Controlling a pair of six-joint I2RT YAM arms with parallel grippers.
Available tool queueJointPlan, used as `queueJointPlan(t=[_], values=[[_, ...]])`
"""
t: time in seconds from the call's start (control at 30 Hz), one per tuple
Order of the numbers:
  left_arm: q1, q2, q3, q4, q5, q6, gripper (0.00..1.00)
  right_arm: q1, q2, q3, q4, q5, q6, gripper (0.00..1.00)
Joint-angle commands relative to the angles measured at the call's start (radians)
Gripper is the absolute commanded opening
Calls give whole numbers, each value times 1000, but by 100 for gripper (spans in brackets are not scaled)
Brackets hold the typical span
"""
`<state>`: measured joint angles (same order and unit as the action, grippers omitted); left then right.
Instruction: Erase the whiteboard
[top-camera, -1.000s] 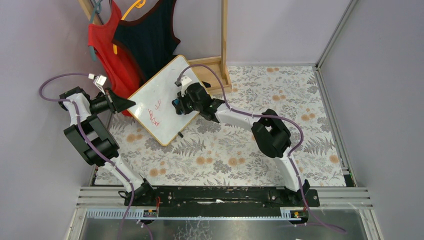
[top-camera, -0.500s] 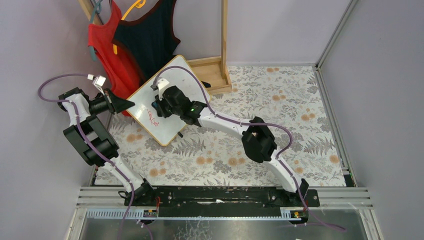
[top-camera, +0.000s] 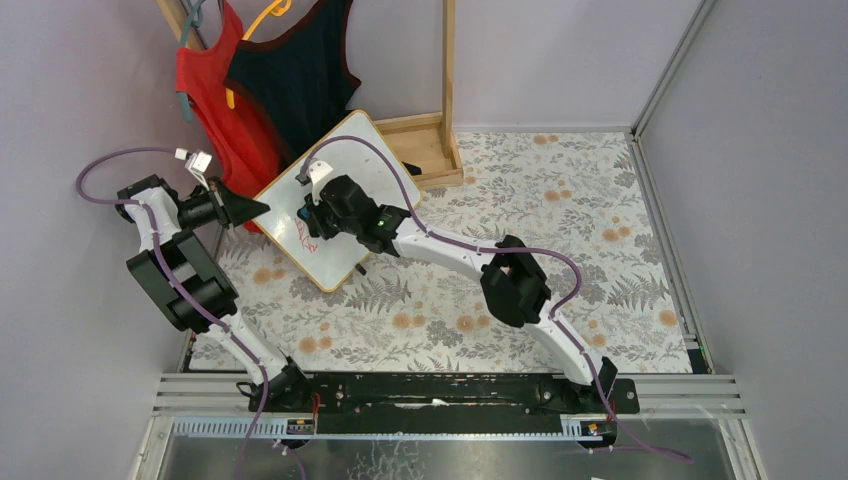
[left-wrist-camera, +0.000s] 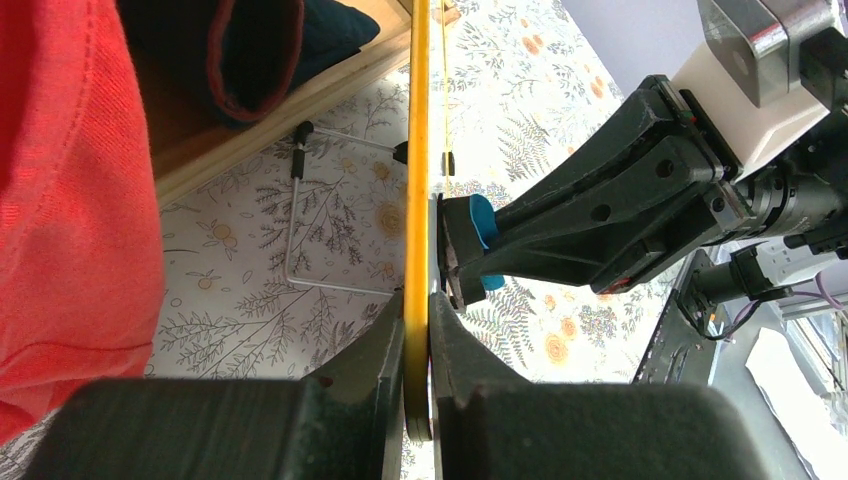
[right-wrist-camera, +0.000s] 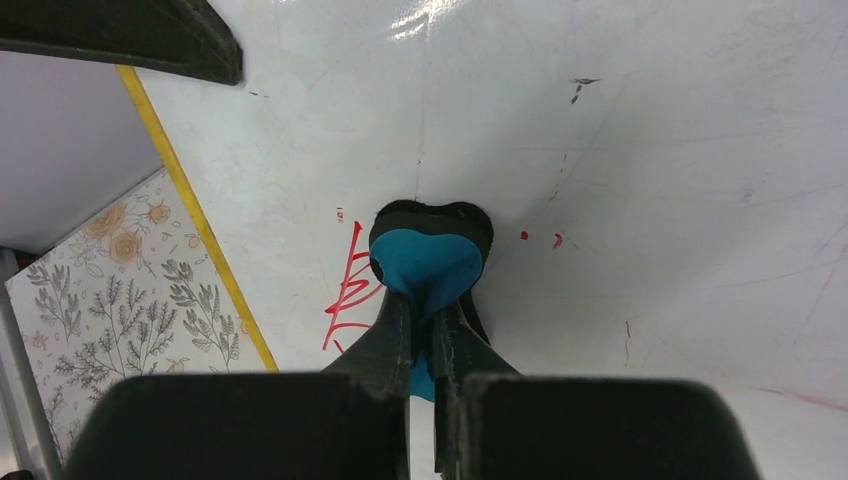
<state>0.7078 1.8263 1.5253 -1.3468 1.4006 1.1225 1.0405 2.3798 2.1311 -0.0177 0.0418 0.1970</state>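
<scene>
A white whiteboard (top-camera: 345, 165) with a yellow frame stands tilted near the back left. My left gripper (top-camera: 262, 205) is shut on its left edge; in the left wrist view the yellow frame (left-wrist-camera: 417, 150) sits pinched between the jaws of that gripper (left-wrist-camera: 419, 330). My right gripper (top-camera: 308, 218) is shut on a blue eraser (right-wrist-camera: 428, 262) and presses it flat against the board (right-wrist-camera: 650, 150). Red marker strokes (right-wrist-camera: 348, 295) remain just left of the eraser, and two small red specks (right-wrist-camera: 557, 240) to its right. The red writing also shows in the top view (top-camera: 302, 236).
A red garment (top-camera: 215, 100) and a dark garment (top-camera: 300, 75) hang on a wooden rack (top-camera: 448, 70) behind the board. The board's wire stand (left-wrist-camera: 300, 230) rests on the floral table cover (top-camera: 470, 300). Enclosure walls lie at the left and right.
My right gripper has slid the eraser leftward across the board onto the red writing, covering part of it. My left arm has held still.
</scene>
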Motion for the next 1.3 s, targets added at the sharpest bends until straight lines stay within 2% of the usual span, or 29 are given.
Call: queueJointPlan(t=[0.0,0.47,0.83,1.07,1.27], values=[[-29,-34,-11,-9,-97,31,0,-53,34,4,40,5,-21,0],[-62,-78,65,-8,-118,-58,0,-155,-19,-46,57,64,-77,0],[-65,-77,68,6,-126,-79,0,-246,-57,-88,73,93,-84,0],[-65,-67,59,17,-118,-82,0,-231,-47,-78,68,39,-65,0],[-67,-70,58,18,-125,-82,0,-136,-47,-90,81,41,-85,0]])
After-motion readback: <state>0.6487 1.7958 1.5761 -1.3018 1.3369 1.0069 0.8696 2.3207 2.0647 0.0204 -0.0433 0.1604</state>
